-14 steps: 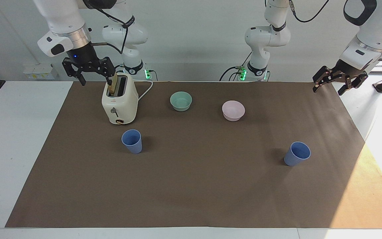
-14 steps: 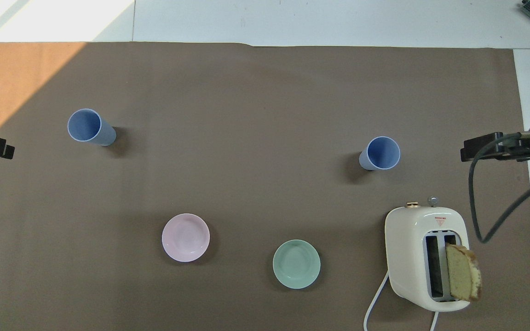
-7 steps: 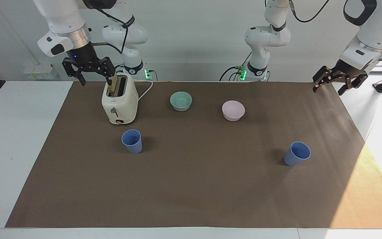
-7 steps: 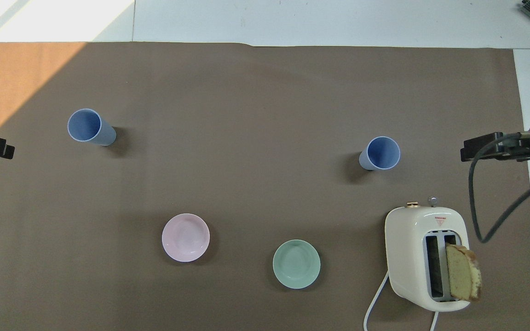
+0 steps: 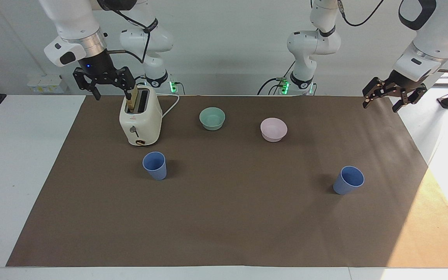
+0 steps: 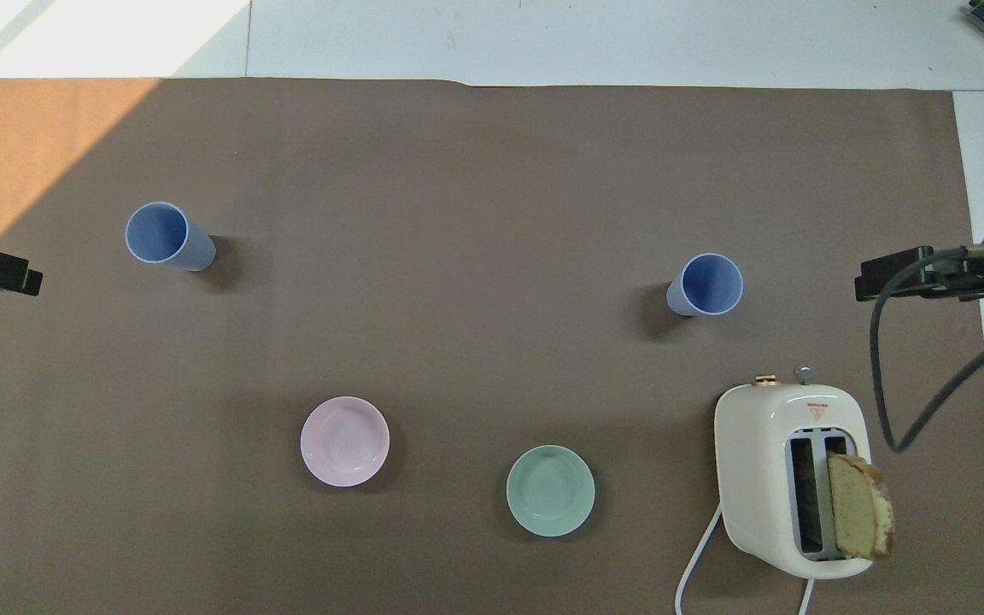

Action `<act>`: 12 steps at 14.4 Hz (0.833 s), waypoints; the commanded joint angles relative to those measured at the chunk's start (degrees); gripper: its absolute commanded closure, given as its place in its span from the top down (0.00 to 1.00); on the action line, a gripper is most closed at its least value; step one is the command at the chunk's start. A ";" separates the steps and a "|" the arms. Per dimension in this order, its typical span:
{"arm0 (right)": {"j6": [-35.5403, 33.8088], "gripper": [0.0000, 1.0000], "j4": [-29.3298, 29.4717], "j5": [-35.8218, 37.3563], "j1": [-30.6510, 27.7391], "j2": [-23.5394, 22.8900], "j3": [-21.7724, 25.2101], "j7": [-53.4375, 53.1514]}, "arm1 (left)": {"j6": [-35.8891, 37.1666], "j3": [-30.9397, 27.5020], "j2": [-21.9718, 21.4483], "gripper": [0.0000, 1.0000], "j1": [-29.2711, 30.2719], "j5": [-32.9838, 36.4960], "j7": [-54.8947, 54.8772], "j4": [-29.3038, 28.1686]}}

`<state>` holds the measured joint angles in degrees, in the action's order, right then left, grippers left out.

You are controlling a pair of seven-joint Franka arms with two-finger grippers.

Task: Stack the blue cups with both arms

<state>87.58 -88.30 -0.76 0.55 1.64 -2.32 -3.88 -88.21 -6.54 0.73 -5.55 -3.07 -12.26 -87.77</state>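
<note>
Brown paper (image 5: 224, 225) covers the table. Two blue cups stand upright and well apart, one (image 5: 154, 165) near the toaster (image 5: 140, 120), the other (image 5: 348, 180) toward the left arm's end. Both claws hang spread and empty: right gripper (image 5: 112, 92) apparently over the toaster's edge, left gripper (image 5: 381, 102) over the paper's edge.

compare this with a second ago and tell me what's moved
Only the left gripper moved: it drifted inward over the edge of the brown paper mat at the left arm's end, jaws open and empty. The right gripper, both periwinkle-blue plastic cups, the bowls and the toaster stayed put.
</note>
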 commanded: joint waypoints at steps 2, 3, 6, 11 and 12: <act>-0.22 1.00 0.06 -0.82 -0.55 0.03 -0.14 1.24 | -0.11 -0.40 -0.91 1.00 -0.60 0.61 0.49 -0.74; -0.04 1.00 0.06 -0.82 -0.55 0.03 -0.14 1.16 | -0.29 -0.40 -0.91 1.00 -0.60 0.70 0.49 -0.74; -0.12 1.00 0.06 -0.91 -0.55 0.03 -0.14 1.16 | -1.25 -0.49 -0.82 1.00 -0.60 0.70 0.22 -0.74; 0.05 1.00 0.06 -0.82 -0.55 0.03 -0.14 1.24 | -4.33 -0.40 -0.21 1.00 -0.34 0.70 0.22 -0.92; 0.05 1.00 0.06 -0.82 -0.55 0.03 -0.14 1.24 | -5.03 -0.40 -0.03 1.00 -0.43 0.70 0.22 -1.18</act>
<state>87.59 -88.31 -0.76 0.55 1.64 -2.32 -3.88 -91.07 -6.71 0.81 -5.55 -3.07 -12.26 -87.95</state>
